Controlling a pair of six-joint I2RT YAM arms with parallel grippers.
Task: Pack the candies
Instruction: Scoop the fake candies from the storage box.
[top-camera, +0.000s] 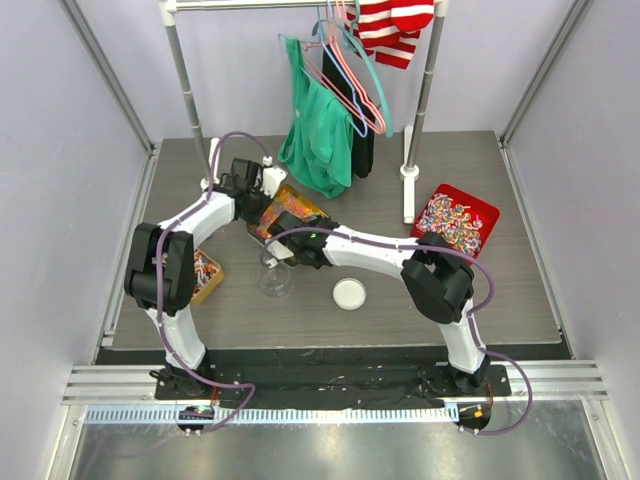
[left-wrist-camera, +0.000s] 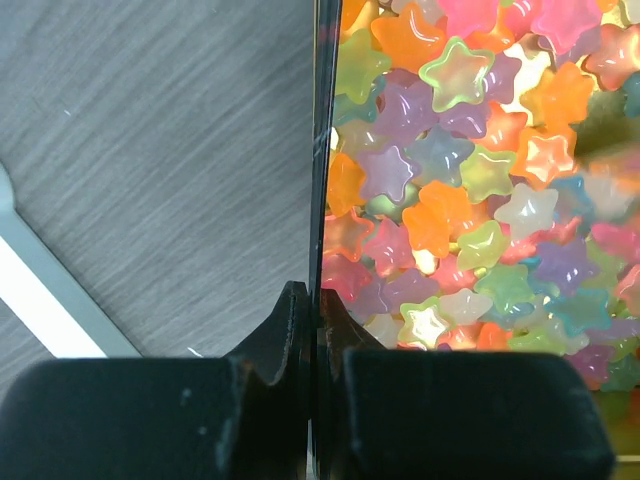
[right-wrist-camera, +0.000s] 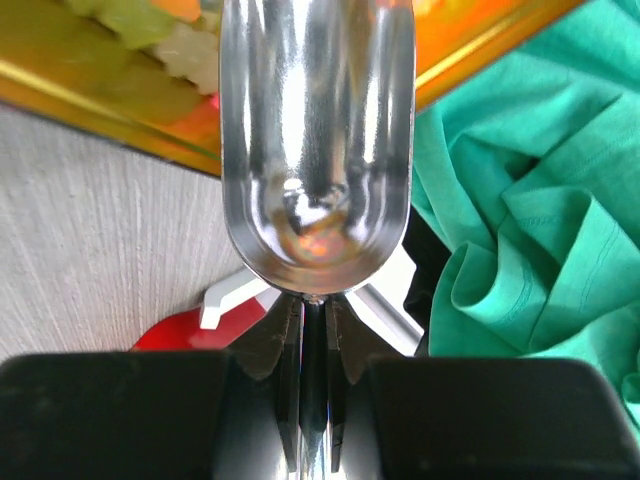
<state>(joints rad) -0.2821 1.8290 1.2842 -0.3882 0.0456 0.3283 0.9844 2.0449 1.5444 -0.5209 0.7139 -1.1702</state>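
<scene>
Overhead and wrist views of a table (top-camera: 450, 290) with both arms reaching to a gold tin (top-camera: 300, 205) near its middle. The candies (left-wrist-camera: 450, 180), small glossy stars in orange, yellow, green, pink and purple, lie heaped inside this tin and fill it up to its wall.

The left gripper (left-wrist-camera: 315, 320) has its jaws pressed together on the tin's thin upright wall, pinching it from both sides, with candies on one side and bare table on the other. The right gripper (right-wrist-camera: 313, 320) pinches the narrow handle of a shiny metal scoop (right-wrist-camera: 315, 150), whose rounded bowl points forward across the tin's gold rim; the far end of the bowl lies outside the view.

A clear jar (top-camera: 275, 281) stands upright on the near side of the tin, with a white lid (top-camera: 349, 293) lying flat to its right, apart from it. A red tray (top-camera: 480, 212) of wrapped sweets sits at the right. A green shirt (top-camera: 315, 135) hangs behind.
</scene>
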